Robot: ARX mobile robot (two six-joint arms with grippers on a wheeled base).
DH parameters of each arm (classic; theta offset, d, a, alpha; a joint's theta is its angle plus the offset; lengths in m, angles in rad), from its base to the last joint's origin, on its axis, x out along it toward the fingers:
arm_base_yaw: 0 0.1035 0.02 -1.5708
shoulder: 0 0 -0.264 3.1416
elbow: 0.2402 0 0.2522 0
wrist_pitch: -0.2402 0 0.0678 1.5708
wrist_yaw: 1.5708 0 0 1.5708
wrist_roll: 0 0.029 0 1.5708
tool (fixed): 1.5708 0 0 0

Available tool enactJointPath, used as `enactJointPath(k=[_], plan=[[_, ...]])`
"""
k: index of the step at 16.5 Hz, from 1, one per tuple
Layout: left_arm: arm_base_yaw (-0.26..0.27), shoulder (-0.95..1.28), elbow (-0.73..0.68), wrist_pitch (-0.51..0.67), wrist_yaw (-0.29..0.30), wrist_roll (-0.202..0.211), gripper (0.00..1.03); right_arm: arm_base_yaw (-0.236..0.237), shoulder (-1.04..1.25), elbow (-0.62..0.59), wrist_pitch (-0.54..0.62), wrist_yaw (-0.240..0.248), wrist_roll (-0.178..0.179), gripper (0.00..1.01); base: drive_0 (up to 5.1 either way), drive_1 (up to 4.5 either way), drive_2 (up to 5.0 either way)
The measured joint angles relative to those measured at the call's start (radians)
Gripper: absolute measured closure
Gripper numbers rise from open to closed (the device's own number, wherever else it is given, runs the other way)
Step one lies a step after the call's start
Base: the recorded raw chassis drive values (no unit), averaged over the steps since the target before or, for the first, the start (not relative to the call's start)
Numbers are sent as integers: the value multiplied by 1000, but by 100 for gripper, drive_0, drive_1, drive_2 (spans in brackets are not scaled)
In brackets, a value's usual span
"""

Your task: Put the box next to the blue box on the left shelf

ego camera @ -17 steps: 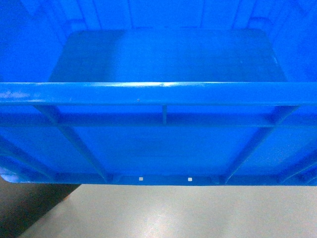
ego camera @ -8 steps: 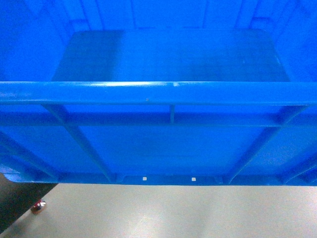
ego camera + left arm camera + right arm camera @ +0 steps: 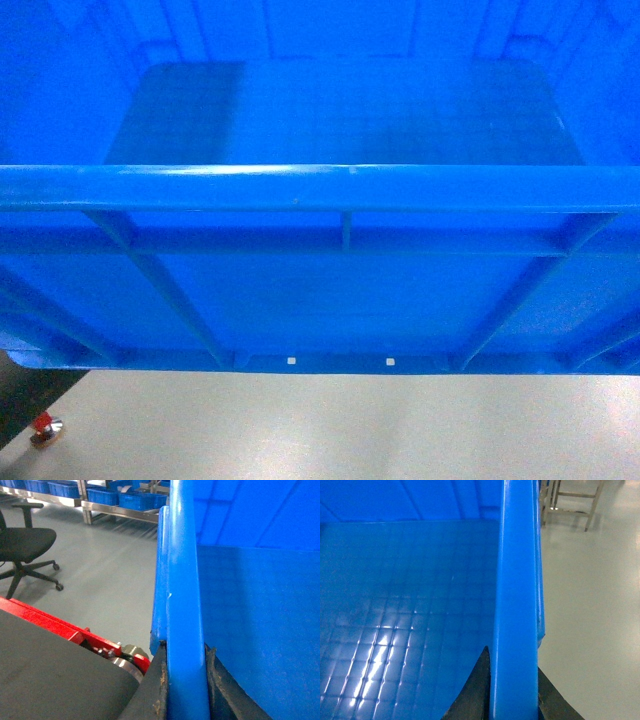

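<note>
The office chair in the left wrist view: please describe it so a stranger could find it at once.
Start at the blue box rim held by the left gripper and look far left across the grey floor. The chair stands there, black with castors; nothing else nearby is black and wheeled.

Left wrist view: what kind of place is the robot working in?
Probably a warehouse or factory floor. Metal racks at the back hold rows of blue bins, the grey floor is bare and smooth, and an office chair stands nearby.

Your box (image 3: 320, 290) is bright blue, its floor faintly grid-patterned; grey floor (image 3: 350, 430) at six o'clock, red frame (image 3: 75, 635) at eight.
</note>
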Motion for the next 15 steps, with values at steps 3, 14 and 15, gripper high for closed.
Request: enactJointPath(k=[3, 14, 15], plan=[[0, 0, 0, 0, 2, 0, 93, 0, 0, 0, 0, 0, 0, 93, -136, -136, -136], [0, 0, 0, 0, 5, 0, 93, 0, 0, 0, 1, 1, 0, 93, -139, -139, -139], [0, 0, 0, 0, 5, 0, 93, 0, 0, 0, 0, 1, 0, 93, -132, -132, -132]])
